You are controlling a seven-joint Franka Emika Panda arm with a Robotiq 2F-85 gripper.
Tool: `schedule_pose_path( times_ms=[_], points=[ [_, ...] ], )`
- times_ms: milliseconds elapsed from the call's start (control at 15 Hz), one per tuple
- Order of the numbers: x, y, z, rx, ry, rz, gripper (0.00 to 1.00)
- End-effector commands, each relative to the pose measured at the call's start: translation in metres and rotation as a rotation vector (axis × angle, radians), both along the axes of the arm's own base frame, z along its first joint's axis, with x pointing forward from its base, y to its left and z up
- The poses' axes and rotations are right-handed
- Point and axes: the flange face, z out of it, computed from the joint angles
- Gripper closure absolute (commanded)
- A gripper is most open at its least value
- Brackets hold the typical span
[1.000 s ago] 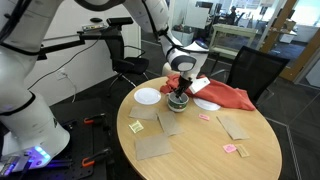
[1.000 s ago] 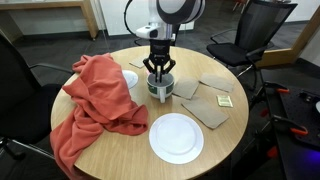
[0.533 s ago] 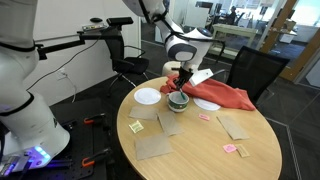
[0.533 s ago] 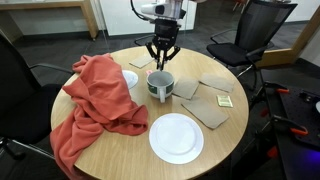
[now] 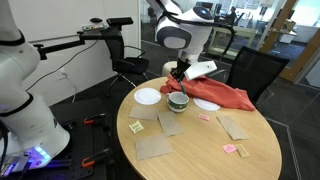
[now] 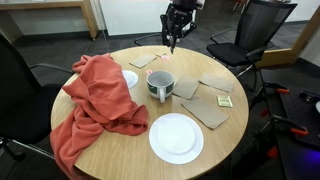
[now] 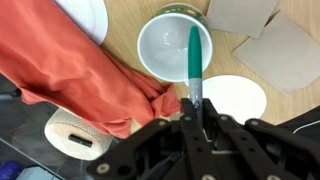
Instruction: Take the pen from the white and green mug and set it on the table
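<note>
Wrist view: the tool (image 7: 197, 112) is clamped on the pen (image 7: 194, 55), held above the mug (image 7: 160, 50) at upper centre. A second ago the tool was down in the mug; now lifted, the pen is out, leaving only setting it on the desk (image 7: 128, 25).

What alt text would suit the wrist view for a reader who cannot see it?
Seen from above, the gripper is shut on a green pen whose tip points down toward the open white and green mug on the table. A red cloth lies left of the mug and a white plate right of it.
</note>
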Motion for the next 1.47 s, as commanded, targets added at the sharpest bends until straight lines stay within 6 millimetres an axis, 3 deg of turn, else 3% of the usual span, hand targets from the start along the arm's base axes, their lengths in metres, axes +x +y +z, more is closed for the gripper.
schedule_pose_path(
  times_ms=[0,400,733,1400],
  points=[
    [-0.022,-0.023,0.0,-0.013,0.011,-0.128,0.97],
    [-0.026,-0.07,-0.03,-0.074,0.052,-0.358,0.97],
    [-0.018,-0.103,-0.064,-0.136,0.061,-0.539,0.97],
    [-0.004,-0.143,-0.139,-0.186,0.113,-0.748,0.97]
  ],
)
